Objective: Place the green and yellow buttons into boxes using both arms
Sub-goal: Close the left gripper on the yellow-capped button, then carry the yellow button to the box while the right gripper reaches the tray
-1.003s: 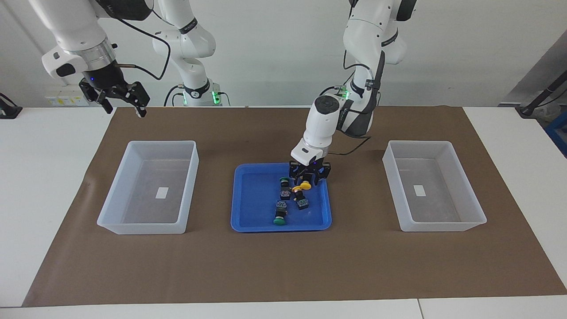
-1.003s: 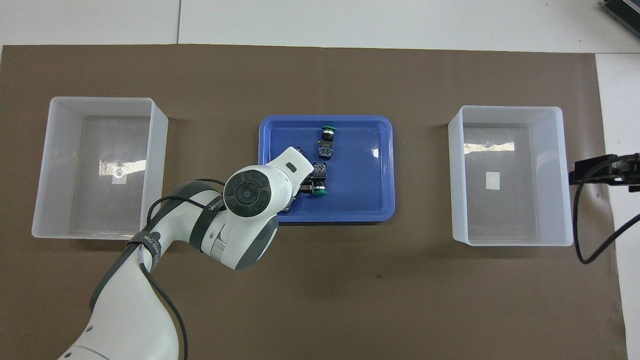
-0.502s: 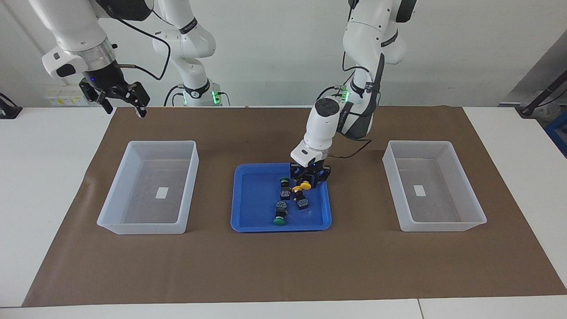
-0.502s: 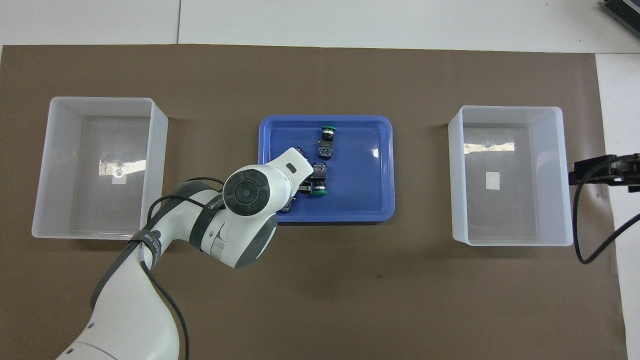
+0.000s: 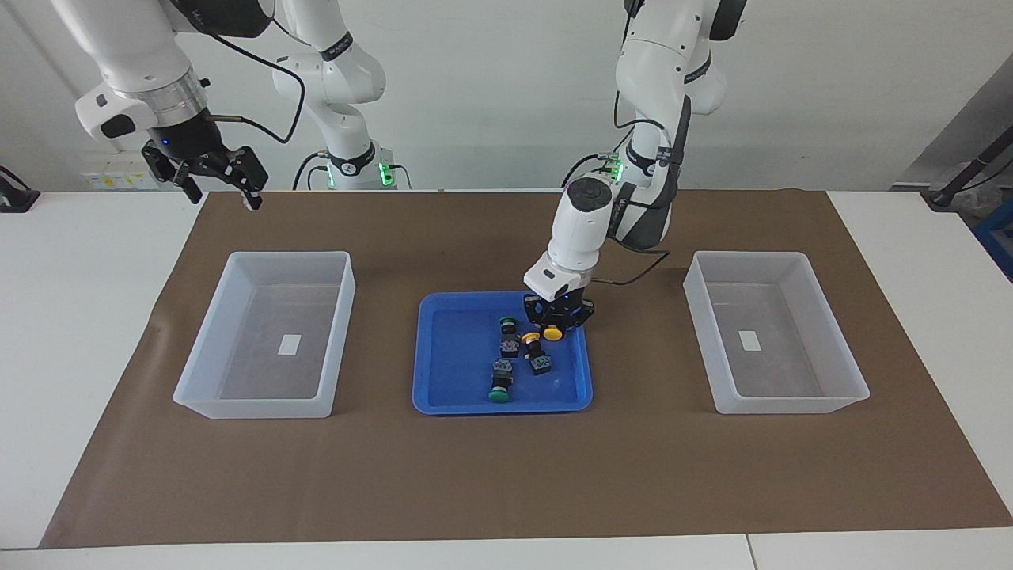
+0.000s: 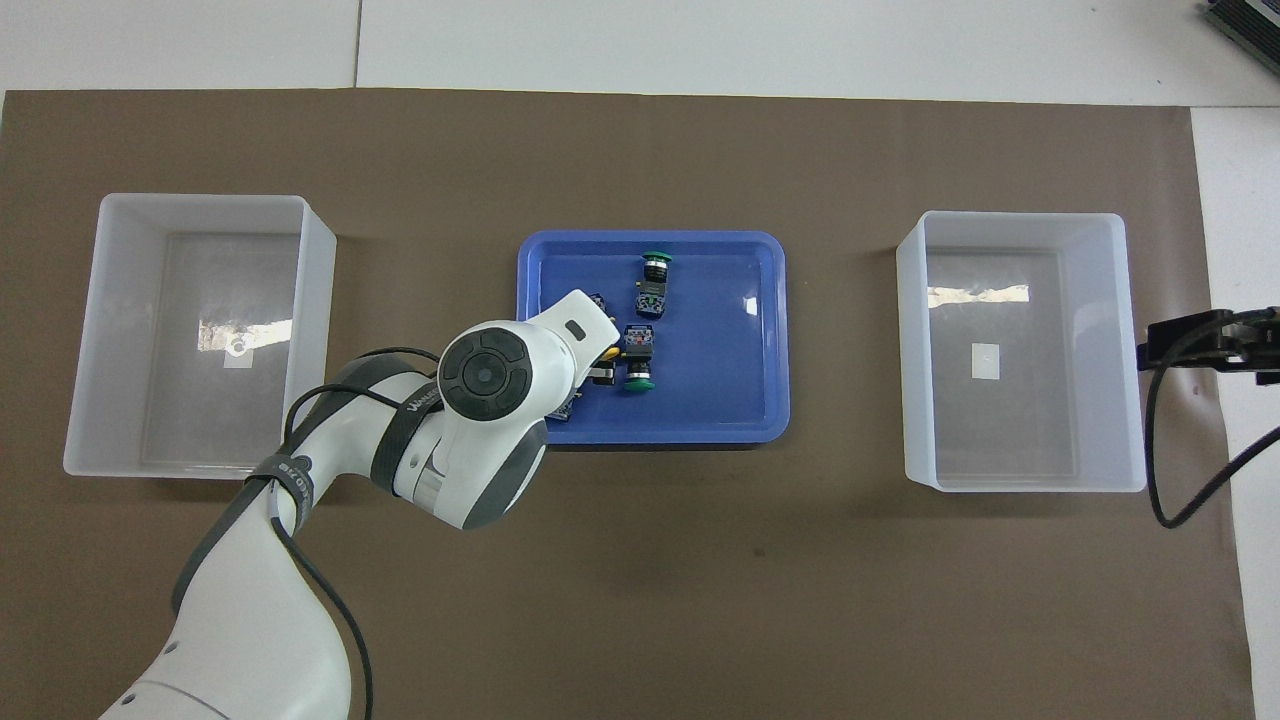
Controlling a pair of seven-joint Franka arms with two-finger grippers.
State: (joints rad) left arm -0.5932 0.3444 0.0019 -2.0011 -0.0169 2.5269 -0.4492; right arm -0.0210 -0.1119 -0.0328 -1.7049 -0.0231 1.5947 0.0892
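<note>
Landmark: the blue tray (image 5: 443,372) is lying in the middle of the brown mat (image 5: 506,475), and every place below is given from this tray.

Left gripper (image 5: 557,323): it is hanging low over the tray's edge nearest to the robots, toward the left arm's end, and its fingers are pinching the held yellow button (image 5: 552,333), whose yellow cap is showing just under the fingertips.

Second yellow button (image 5: 535,348): it is lying on its side in the tray, just beside the held one, with its black body pointing away from the robots.

Green buttons: the nearer green button (image 5: 507,335) is lying in the tray beside the two yellow ones; the farther green button (image 5: 500,380) is lying close to the tray's edge farthest from the robots.

Box by the left arm (image 5: 772,332): it is standing on the mat well apart from the tray, toward the left arm's end, and only a white sticker is showing inside it.

Box by the right arm (image 5: 269,332): it is standing well apart from the tray toward the right arm's end, also with only a sticker inside.

Right gripper (image 5: 221,186): it is waiting in the air well apart from the tray, over the mat toward the right arm's end, with its fingers spread wide and gripping nothing.
</note>
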